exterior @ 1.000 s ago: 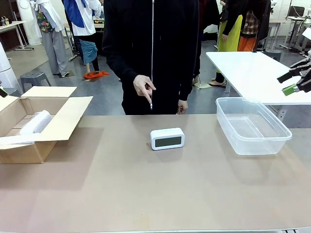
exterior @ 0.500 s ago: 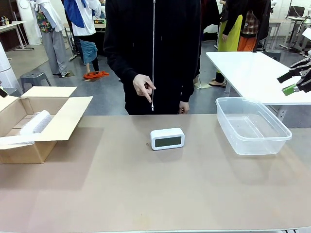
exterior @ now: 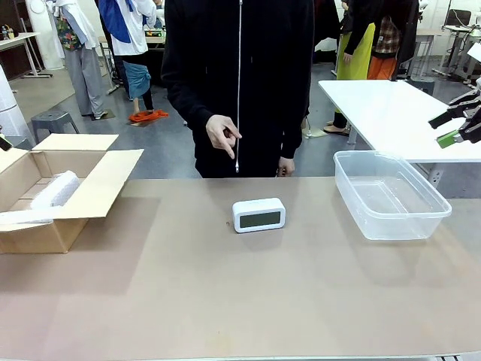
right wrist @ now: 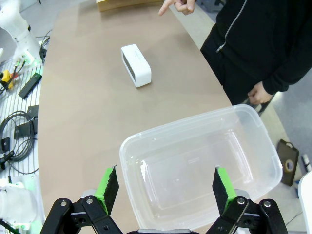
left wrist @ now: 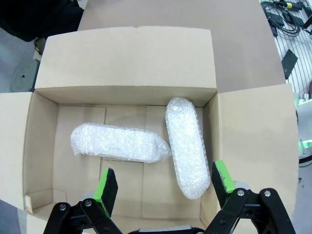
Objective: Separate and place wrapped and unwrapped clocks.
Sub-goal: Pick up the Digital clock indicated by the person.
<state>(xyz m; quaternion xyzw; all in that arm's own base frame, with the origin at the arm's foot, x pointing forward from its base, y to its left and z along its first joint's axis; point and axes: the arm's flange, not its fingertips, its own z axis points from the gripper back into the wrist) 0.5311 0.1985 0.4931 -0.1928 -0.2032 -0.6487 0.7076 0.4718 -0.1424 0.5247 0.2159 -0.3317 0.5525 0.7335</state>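
Since a second ago only the person has shifted, edging slightly toward the right of the front view; the clock, box, tub and both arms are sitting where they were. The person's hand (exterior: 222,137) is pointing one finger down toward the table (exterior: 225,301), a broad tan-brown surface. Behind it a grey-floored workroom is showing other people, a white table (exterior: 391,113) and a grey stool (exterior: 52,120).

The unwrapped clock (exterior: 259,215) is lying near the table's middle, its long axis running left to right across the front view and its grey screen facing the robot's side. The clear plastic tub (exterior: 391,194) is standing well apart from it toward the robot's right.

An open cardboard box (left wrist: 122,58) is sitting at the left end of the table. Inside it the two wrapped bundles are lying: one bundle (left wrist: 117,142) stretching across the left wrist view, the other bundle (left wrist: 186,146) running roughly at right angles to it, the first one's end touching the other's side or almost so.

The left gripper (left wrist: 165,187) is hanging over the box with its jaws spread wide and gripping nothing. The right gripper (right wrist: 165,187) is hovering above the tub, jaws likewise wide apart and bare.
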